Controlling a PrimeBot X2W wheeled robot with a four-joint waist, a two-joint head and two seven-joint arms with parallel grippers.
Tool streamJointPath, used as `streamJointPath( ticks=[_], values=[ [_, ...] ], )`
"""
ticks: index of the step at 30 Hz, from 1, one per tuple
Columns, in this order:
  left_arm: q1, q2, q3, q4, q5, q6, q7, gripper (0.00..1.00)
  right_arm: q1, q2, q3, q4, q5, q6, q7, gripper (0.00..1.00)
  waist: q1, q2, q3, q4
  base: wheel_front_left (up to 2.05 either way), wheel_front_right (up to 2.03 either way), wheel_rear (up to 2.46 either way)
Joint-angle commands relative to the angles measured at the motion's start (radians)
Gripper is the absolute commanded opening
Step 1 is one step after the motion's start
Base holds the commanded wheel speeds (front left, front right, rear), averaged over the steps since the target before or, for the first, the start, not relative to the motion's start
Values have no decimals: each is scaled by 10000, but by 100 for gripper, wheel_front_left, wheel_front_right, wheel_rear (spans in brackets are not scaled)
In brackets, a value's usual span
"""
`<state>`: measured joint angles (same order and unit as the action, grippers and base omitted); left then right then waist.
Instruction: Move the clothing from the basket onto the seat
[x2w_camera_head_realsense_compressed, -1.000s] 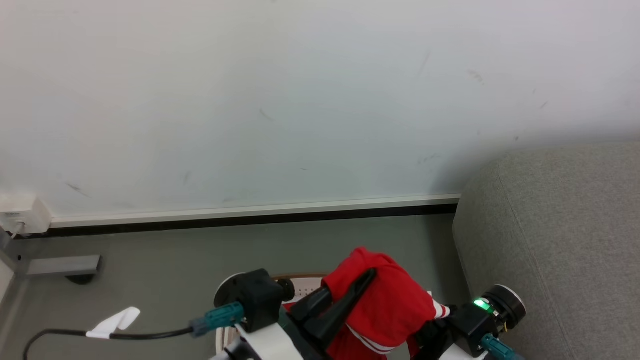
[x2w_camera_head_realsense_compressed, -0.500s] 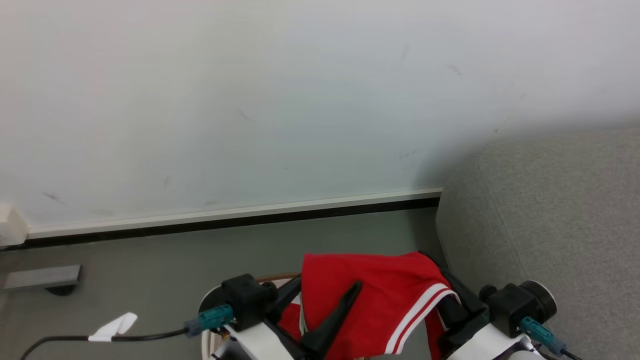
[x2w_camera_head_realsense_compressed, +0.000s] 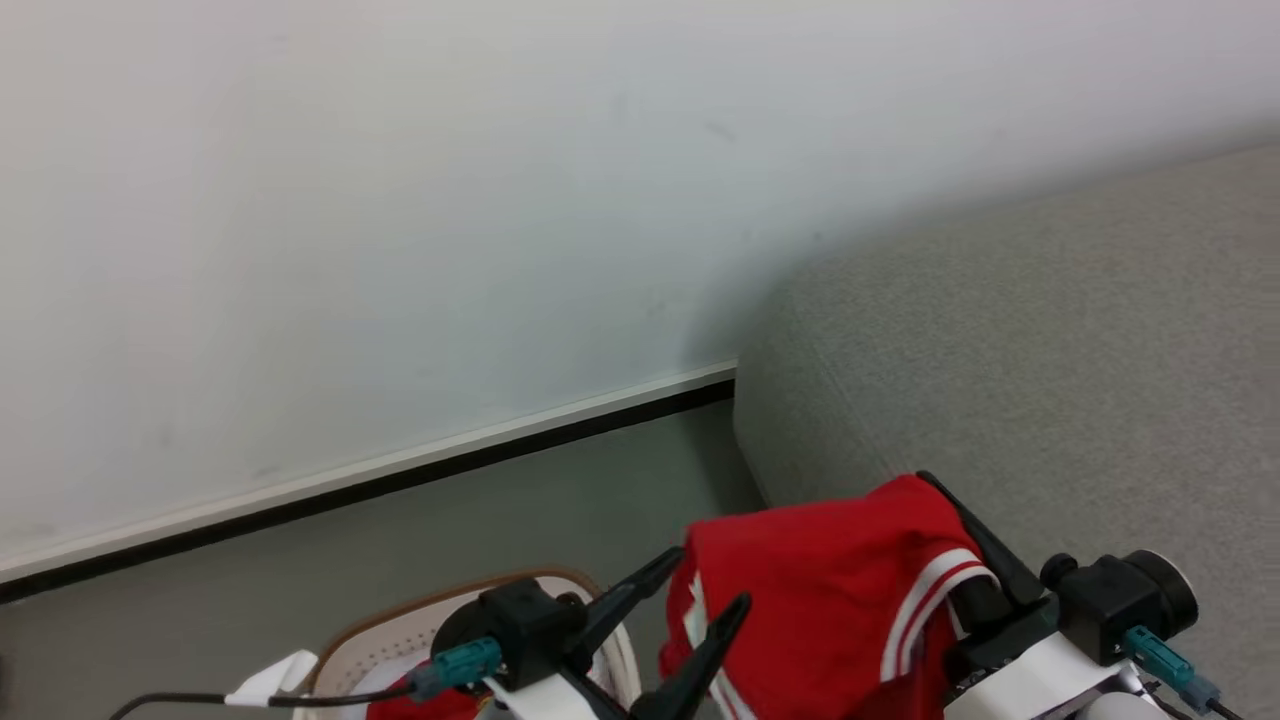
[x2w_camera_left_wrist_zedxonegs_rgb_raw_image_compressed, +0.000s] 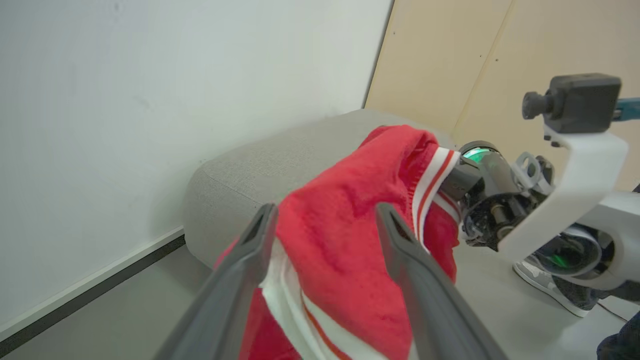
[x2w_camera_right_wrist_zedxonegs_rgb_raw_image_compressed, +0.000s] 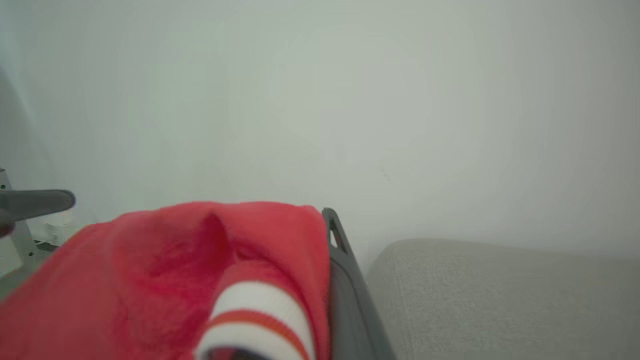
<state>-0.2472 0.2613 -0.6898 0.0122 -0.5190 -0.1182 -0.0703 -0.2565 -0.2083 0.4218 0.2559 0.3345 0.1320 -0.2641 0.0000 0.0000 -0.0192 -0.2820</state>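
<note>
Red clothing (x2w_camera_head_realsense_compressed: 830, 590) hangs clenched in the right gripper (x2w_camera_head_realsense_compressed: 932, 487) near the seat (x2w_camera_head_realsense_compressed: 1050, 380); left gripper (x2w_camera_head_realsense_compressed: 712, 576) spread, released.

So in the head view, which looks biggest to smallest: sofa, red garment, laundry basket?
1. grey sofa, clearly largest.
2. red garment, though it is near the camera.
3. laundry basket, smallest as seen, but partly cut off at the picture's edge, so its rank against the garment is unsure.

Grey floor (x2w_camera_head_realsense_compressed: 500, 530), basket (x2w_camera_head_realsense_compressed: 395, 640) and sofa (x2w_camera_head_realsense_compressed: 1050, 350) on it
</note>
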Motion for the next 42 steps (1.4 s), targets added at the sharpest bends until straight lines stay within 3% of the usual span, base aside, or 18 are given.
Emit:
streamJointPath(
  ticks=[1, 11, 18, 23, 28, 35, 42],
  values=[
    [-39, -65, -65, 59, 35, 10, -69, 100, 175, -122, -214, -147, -93, -23, -5, 0, 0, 0, -5, -587, 0, 0, 0],
    [-187, -160, -263, 166, 6, 13, -146, 100, 468, -222, -1049, -566, -136, -23, -5, 0, 0, 0, 266, -1069, 0, 0, 0],
    [-805, 67, -273, -192, 190, -25, 154, 100, -437, 171, -1804, -597, -330, -23, -6, 0, 0, 0, 1541, -792, 0, 0, 0],
    [-1626, 531, -199, -645, 375, -59, 440, 100, -2243, 523, -2626, -314, -660, -23, 186, 0, 0, 0, 3126, -413, 0, 0, 0],
    [-2562, 959, -184, -1009, 493, -110, 504, 100, -4573, 689, -4216, 173, -1123, -25, 482, 0, 0, 0, 4654, 163, 0, 0, 0],
    [-3686, 1120, 202, -1153, 431, -116, 84, 100, -8310, 101, -7002, 1370, -2232, -23, 859, 0, 0, 0, 6390, 1060, 0, 0, 0],
    [-3686, 1151, 474, -887, 238, -59, -429, 100, -10513, -849, -9088, 2329, -4271, -25, 972, 0, 0, 0, 6957, 1728, 0, 0, 0]
  ],
)
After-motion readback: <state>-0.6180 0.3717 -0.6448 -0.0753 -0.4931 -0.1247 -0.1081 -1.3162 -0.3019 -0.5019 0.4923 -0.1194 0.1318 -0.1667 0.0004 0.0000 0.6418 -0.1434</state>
